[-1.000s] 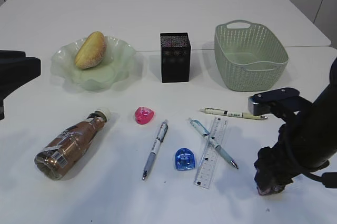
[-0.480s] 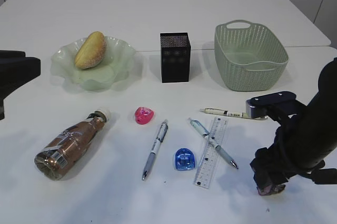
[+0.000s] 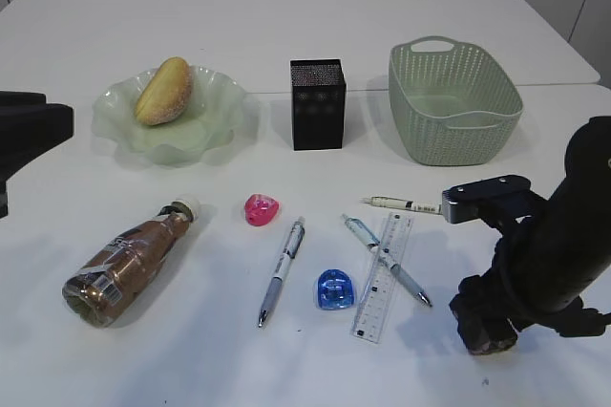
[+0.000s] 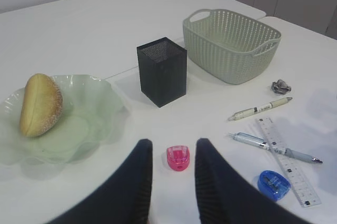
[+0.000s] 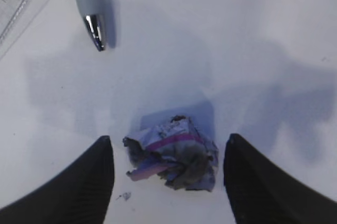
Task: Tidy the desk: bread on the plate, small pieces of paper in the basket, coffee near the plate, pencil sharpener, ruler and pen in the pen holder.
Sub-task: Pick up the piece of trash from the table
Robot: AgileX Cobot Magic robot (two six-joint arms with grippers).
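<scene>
My right gripper point(image 5: 168, 140) is open low over the desk point(image 3: 286, 6), its fingers either side of a crumpled piece of paper point(image 5: 174, 153) without touching it. In the exterior view that gripper point(image 3: 487, 326) stands right of the clear ruler point(image 3: 384, 278) and covers the paper. The left gripper point(image 4: 172, 143) is open and empty, high at the left edge, well away from a pink pencil sharpener point(image 4: 178, 158). The bread point(image 3: 164, 90) lies on the plate point(image 3: 220, 116). The coffee point(image 3: 129, 259) lies on its side at front left. Three pens point(image 3: 282, 271) and a blue sharpener point(image 3: 333, 289) lie in the middle.
The black pen holder point(image 3: 317, 104) stands between the plate and the green basket point(image 3: 453, 101) at the back. Another crumpled scrap point(image 4: 280, 85) shows near the basket in the left wrist view. The left arm point(image 3: 29, 130) juts in at the left edge.
The right arm has sunk a little and shifted slightly left over the crumpled paper. Its jaws stay equally wide. The left arm and the objects have not moved.
</scene>
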